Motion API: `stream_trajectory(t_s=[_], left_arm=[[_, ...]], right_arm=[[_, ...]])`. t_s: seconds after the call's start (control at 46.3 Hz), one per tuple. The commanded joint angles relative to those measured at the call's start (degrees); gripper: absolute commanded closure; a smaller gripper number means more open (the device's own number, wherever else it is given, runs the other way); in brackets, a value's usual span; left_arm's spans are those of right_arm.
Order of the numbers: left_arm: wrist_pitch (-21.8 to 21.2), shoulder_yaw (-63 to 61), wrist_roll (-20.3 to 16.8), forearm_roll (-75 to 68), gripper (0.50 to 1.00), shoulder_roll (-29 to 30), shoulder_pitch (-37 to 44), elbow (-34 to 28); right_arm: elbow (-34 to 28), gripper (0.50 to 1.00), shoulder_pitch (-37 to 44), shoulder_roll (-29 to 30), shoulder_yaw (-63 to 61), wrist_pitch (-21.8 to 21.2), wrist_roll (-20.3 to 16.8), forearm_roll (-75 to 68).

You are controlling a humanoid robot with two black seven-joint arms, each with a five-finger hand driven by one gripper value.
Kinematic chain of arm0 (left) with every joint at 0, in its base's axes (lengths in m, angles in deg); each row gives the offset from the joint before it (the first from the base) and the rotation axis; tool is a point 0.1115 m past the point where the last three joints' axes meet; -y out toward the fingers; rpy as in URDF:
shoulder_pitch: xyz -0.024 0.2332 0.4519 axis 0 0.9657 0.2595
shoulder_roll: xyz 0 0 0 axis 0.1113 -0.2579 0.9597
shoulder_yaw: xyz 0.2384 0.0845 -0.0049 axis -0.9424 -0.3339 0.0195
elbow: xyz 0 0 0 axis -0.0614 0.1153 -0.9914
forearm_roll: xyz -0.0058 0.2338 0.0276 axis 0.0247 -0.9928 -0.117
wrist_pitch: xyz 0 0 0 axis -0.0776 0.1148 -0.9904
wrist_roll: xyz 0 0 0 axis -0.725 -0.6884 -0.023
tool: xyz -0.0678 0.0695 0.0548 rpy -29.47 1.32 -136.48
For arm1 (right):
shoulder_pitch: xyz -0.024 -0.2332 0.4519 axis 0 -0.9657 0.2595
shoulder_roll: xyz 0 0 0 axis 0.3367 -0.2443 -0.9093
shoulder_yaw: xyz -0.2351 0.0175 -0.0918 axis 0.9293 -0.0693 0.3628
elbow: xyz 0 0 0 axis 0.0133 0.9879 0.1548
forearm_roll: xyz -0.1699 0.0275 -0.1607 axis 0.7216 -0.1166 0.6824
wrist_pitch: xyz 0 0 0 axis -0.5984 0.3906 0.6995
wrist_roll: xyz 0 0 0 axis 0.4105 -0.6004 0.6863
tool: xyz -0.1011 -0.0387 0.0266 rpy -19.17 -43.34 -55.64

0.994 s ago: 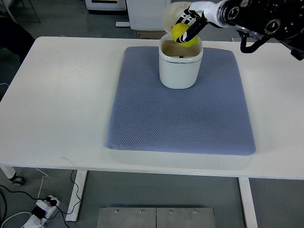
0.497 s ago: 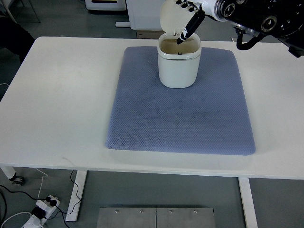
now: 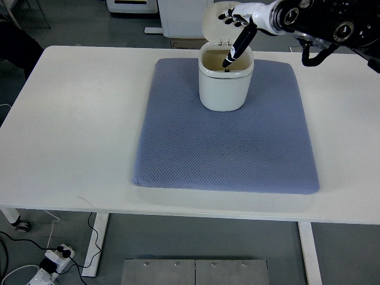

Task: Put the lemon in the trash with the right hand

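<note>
No lemon shows anywhere in view; the trash bin (image 3: 225, 80) stands upright with its lid (image 3: 221, 22) flipped up behind it, and its dim inside gives nothing away. Right above the open mouth hangs the right robot hand (image 3: 236, 27), fingers (image 3: 234, 48) spread and holding nothing, one dark fingertip pointing down past the rim. Its black arm (image 3: 332, 21) comes in from the right edge. The bin sits at the far end of a blue-grey mat (image 3: 225, 136), which lies flat on the white surface (image 3: 77, 119).
</note>
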Motion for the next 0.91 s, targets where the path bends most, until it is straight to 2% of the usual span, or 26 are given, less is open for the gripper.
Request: stream_trajectory(t_s=[0.0,0.367,0.605,0.886], left_arm=[[0.00,0.00,0.00,0.00,0.500,0.00,0.01,0.00],[0.00,0.00,0.00,0.00,0.500,0.00,0.01,0.00],[0.00,0.00,0.00,0.00,0.500,0.00,0.01,0.00],[0.00,0.00,0.00,0.00,0.500,0.00,0.01,0.00]], right_arm=[[-0.81,0.507,0.00,-0.84,-0.01,-0.27,0.00,0.10],[-5.21,0.507,0.53,-7.69,-0.09,-0.62,0.00,0.27],[-5.21,0.507,-0.08,-13.58,-1.06,-1.50,0.09,0.10],[-5.12,0.509,-4.56,-17.54,-6.68,-0.89,-0.17,0.01]])
